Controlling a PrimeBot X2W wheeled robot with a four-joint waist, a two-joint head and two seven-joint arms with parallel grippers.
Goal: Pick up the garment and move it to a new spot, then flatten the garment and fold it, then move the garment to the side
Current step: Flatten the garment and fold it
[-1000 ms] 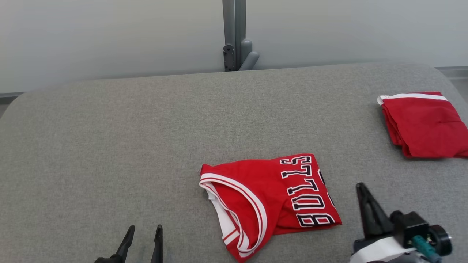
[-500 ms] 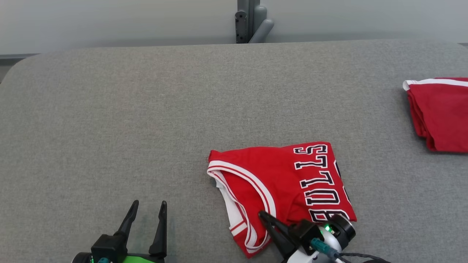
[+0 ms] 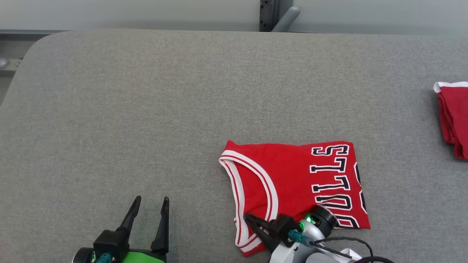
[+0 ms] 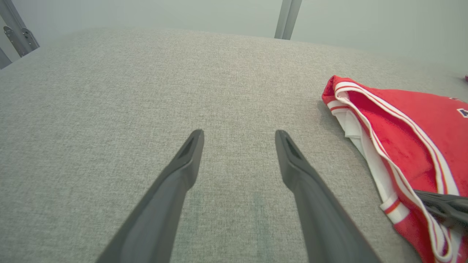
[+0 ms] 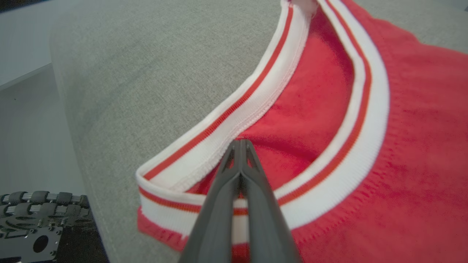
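Mia: Where is the red shirt [image 3: 292, 175]?

Tom: It lies folded on the grey table [image 3: 146, 109], near the front edge, a bit right of the middle. The letters on it run sideways.

Mia: What is new since a second ago?

Tom: The right gripper [image 3: 245, 216]. A second ago it was out on the bare table, to the right of the shirt. Now it has come across and lies over the shirt's near left corner, by the white and red striped edge.

Mia: Is it grabbing the shirt?

Tom: Its two fingers are squeezed tight together. The tip rests on the red cloth just inside the striped edge. I cannot tell if any cloth is caught between them.

Mia: And the left gripper [image 3: 151, 200]?

Tom: Its fingers are spread wide, with nothing between them. It sits over bare table, left of the shirt and not touching it, same as before.

Mia: The other red cloth [image 3: 453, 117] looks further right now.

Tom: The camera turned, so the whole picture slid. That cloth lies far off at the right edge.
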